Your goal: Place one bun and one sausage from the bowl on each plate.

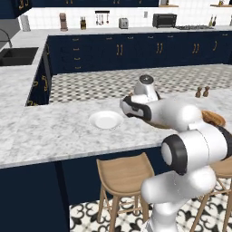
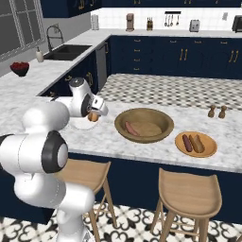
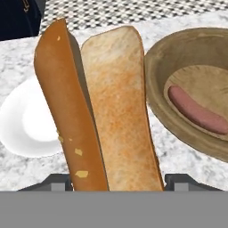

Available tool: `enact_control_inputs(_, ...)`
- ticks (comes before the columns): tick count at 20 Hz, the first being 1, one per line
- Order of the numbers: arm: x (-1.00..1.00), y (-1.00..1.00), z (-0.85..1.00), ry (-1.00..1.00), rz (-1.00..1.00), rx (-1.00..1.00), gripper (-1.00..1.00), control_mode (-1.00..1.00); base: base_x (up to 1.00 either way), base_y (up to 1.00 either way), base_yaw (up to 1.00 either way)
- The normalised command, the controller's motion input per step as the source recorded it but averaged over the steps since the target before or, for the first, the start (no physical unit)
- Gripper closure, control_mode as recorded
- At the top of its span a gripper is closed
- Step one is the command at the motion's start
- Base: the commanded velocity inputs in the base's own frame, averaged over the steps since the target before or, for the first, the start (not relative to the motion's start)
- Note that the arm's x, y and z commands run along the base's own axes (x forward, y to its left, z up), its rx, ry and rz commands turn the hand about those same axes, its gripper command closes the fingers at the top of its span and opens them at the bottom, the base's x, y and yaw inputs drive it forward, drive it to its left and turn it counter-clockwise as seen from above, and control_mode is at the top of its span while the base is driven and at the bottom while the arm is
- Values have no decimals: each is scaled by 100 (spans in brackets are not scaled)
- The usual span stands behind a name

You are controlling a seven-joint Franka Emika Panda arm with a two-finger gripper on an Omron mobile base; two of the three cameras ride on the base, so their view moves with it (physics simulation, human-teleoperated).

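My gripper [image 3: 118, 180] is shut on a split bun [image 3: 107, 111], which stands up between the fingers. The held bun [image 2: 93, 116] hangs between the white plate [image 2: 83, 125] and the brown wooden bowl [image 2: 144, 124]. One sausage [image 2: 132, 128] lies in the bowl. The hand view shows the white plate [image 3: 22, 120] behind the bun on the left and the bowl [image 3: 156, 58] with its sausage [image 3: 196, 111] on the right. The orange-tan wooden plate [image 2: 195, 144] carries a sausage [image 2: 187, 142] and a bun [image 2: 198, 143]. The white plate [image 1: 105, 120] is bare.
Two small shakers [image 2: 216, 112] stand at the counter's far edge behind the wooden plate. Wooden stools [image 2: 189, 194] sit under the counter's near edge. A sink [image 2: 68, 51] lies at the far left.
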Motion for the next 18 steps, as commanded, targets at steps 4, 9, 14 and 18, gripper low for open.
enact_control_inputs(4, 75, 47, 0, 14, 4, 0, 100, -100, 0, 0, 0)
enact_control_inputs(9, 56, 7, -14, 9, 0, 0, 100, -100, 0, 0, 0)
enact_control_inputs(14, 44, 8, -50, 8, 1, 0, 100, -100, 0, 0, 0)
enact_control_inputs(18, 43, 21, -66, 4, 0, 0, 100, -100, 0, 0, 0)
